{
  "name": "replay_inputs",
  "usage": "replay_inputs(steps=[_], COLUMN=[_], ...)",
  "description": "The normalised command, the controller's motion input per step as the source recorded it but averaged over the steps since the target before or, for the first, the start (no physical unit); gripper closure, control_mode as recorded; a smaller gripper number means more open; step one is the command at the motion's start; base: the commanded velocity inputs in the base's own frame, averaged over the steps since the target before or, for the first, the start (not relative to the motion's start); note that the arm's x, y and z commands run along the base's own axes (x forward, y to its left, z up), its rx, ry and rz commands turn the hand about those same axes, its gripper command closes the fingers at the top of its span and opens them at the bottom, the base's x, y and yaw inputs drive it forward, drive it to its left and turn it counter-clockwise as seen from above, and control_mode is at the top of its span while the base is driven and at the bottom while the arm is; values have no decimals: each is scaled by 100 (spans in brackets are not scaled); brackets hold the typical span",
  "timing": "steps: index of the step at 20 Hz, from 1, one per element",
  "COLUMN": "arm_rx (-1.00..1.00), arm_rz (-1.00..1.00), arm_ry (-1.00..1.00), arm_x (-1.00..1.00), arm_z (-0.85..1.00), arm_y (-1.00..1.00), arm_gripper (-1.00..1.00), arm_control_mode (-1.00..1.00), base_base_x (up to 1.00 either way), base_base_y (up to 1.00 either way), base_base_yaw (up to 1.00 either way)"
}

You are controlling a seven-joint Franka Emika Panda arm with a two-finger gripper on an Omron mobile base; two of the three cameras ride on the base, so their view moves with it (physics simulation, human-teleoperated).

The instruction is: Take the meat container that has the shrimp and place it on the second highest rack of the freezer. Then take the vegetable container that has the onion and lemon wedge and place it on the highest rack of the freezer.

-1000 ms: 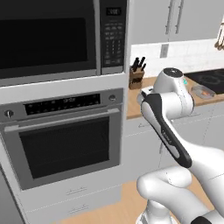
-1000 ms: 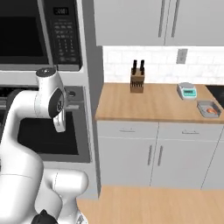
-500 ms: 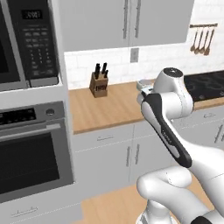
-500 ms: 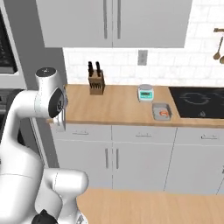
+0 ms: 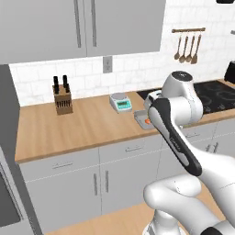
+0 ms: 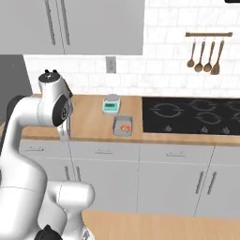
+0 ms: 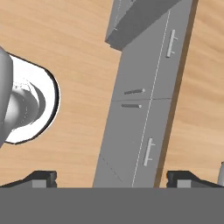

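The meat container (image 5: 143, 120) is a small grey tray on the wooden counter (image 5: 69, 131), just left of the cooktop. The orange shrimp (image 6: 125, 127) lies in this tray (image 6: 123, 126). My gripper (image 7: 113, 179) is open, its two dark fingertips (image 7: 41, 177) far apart with nothing between them. It points straight down at the wood floor and the grey cabinet fronts (image 7: 140, 113), off the counter and short of the tray. The vegetable container, the onion, the lemon wedge and the freezer are out of view.
A knife block (image 5: 63, 102) and a small kitchen scale (image 6: 111, 103) stand at the back of the counter. A black cooktop (image 6: 192, 115) lies to the right, with utensils (image 6: 204, 51) hanging above it. Grey wall cabinets (image 5: 82, 25) hang overhead.
The whole picture has shifted, so the camera has moved right along the kitchen: the microwave and most of the oven have left the views, and counter, tray and cooktop have come further in. Arm pose and open gripper are unchanged.
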Motion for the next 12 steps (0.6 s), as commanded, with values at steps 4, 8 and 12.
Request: replay_inputs(steps=[4, 8, 12], arm_rx=[0, 0, 0], arm_rz=[0, 0, 0], arm_ry=[0, 0, 0], arm_x=[0, 0, 0], arm_z=[0, 0, 0], arm_y=[0, 0, 0], arm_gripper=[-100, -100, -100], arm_control_mode=[100, 100, 100], base_base_x=[62, 58, 59], base_base_y=[-61, -19, 0], base_base_yaw=[0, 1, 3])
